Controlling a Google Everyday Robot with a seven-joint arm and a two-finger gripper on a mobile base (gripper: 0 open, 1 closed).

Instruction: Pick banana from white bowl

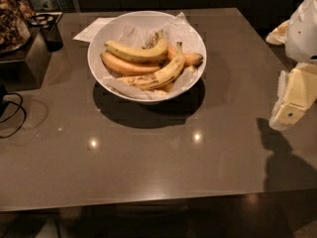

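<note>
Dim overhead light glints on the table [148, 172]; white bowl [95, 58] and right-edge gripper [286, 114] cast dark shadows

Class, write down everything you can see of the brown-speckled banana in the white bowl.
The banana is the longest fruit, curved, dull yellow with dark brown speckles and streaks, unpeeled. It lies across the front of the white bowl on crumpled paper, stem end toward the back, resting against the other bananas. The gripper hangs off to the right, well clear of it.

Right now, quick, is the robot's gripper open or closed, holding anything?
Gripper: open, holding nothing; it is at the picture's right edge, apart from the wide white bowl.
</note>
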